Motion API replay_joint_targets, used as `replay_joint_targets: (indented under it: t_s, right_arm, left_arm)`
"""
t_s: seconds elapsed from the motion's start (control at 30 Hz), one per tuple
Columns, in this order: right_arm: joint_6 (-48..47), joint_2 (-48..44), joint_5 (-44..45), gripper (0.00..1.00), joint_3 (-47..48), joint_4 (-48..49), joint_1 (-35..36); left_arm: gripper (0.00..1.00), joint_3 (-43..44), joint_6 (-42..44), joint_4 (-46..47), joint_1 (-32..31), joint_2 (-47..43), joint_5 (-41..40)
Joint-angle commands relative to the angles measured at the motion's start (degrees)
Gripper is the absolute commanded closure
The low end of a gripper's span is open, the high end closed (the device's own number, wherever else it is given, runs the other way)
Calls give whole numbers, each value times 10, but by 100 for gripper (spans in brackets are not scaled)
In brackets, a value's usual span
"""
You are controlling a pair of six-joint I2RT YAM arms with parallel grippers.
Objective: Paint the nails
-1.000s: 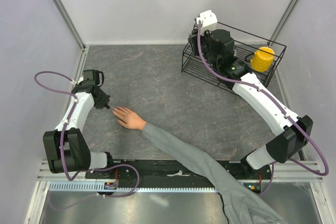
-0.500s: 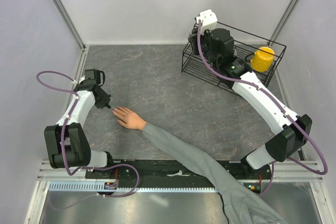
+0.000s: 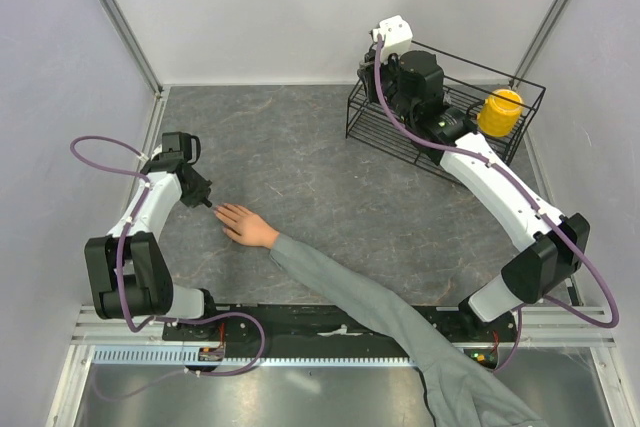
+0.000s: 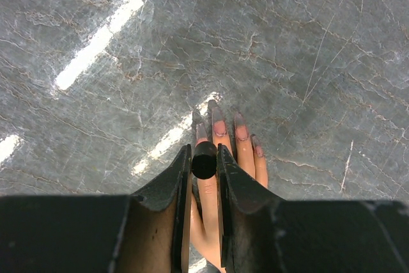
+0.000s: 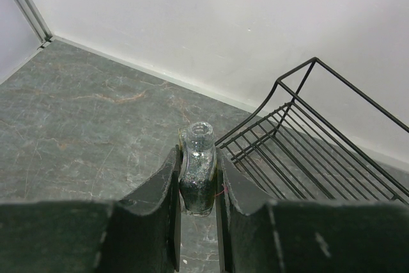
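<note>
A bare hand (image 3: 245, 224) with a grey sleeve (image 3: 370, 297) lies flat on the table, fingers pointing at my left gripper (image 3: 204, 203). In the left wrist view the gripper (image 4: 204, 158) is shut on a black round brush cap (image 4: 204, 160), held just above the hand (image 4: 211, 202). The pale nails (image 4: 219, 128) show just beyond the cap, and whether the brush touches one is hidden. My right gripper (image 5: 198, 171) is shut on an open glass bottle of dark glittery polish (image 5: 198, 177), held upright beside the wire basket. In the top view it (image 3: 370, 72) is at the basket's left end.
A black wire basket (image 3: 520, 87) stands at the back right with a yellow container (image 3: 500, 112) in it; its rim shows in the right wrist view (image 5: 307, 139). Grey walls close in the table on three sides.
My right wrist has shifted slightly sideways by the basket. The left gripper and the hand have hardly moved.
</note>
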Motion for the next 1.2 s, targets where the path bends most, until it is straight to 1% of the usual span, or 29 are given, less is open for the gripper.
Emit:
replay_joint_targets:
  t_s: [0.0, 0.2, 0.53, 0.8, 1.17]
  right_arm:
    - [6, 3, -7, 100, 31, 16, -3]
    - [6, 3, -9, 100, 31, 15, -4]
    - [7, 5, -12, 100, 32, 13, -5]
    - [8, 5, -12, 100, 32, 12, -6]
    - [8, 6, -13, 100, 34, 11, -11]
  left_arm:
    - [98, 8, -23, 13, 3, 8, 4]
    - [98, 7, -25, 4, 3, 7, -14]
    - [98, 1, -30, -4, 4, 9, -12]
    - [98, 0, -35, -13, 4, 9, -26]
    - [98, 0, -39, 4, 5, 17, -25]
